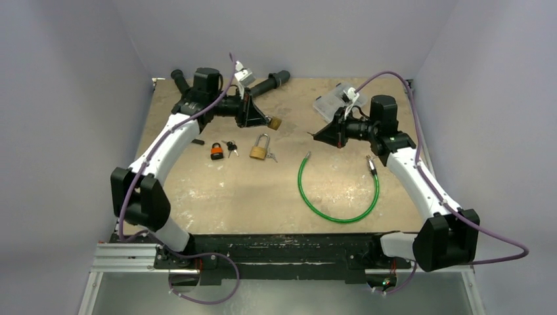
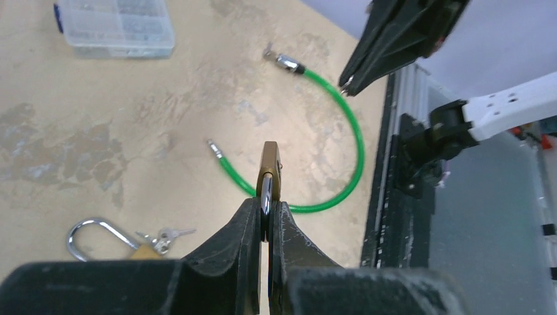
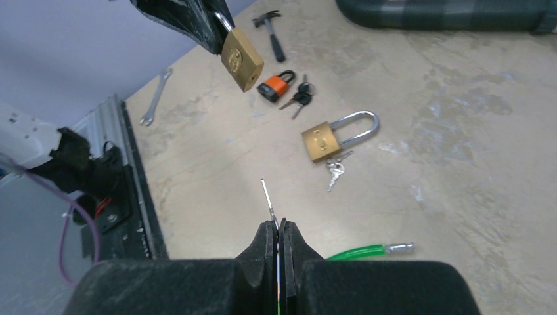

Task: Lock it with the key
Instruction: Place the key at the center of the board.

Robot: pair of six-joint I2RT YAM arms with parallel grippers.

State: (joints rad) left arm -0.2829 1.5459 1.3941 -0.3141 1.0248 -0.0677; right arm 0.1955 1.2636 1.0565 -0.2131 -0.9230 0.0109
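Left claw clamps the brass padlock; right claw pinches the key.

A tan table top, mottled with paler worn patches and darker stains, fills the middle of the scene. Plain, pale lavender-grey walls close it in: a back wall, a left wall and a right wall. A black strip runs along the near edge, with a silver metal rail at its left end. Below lies a smooth grey surface. The light is soft and even, and the shadows are faint.
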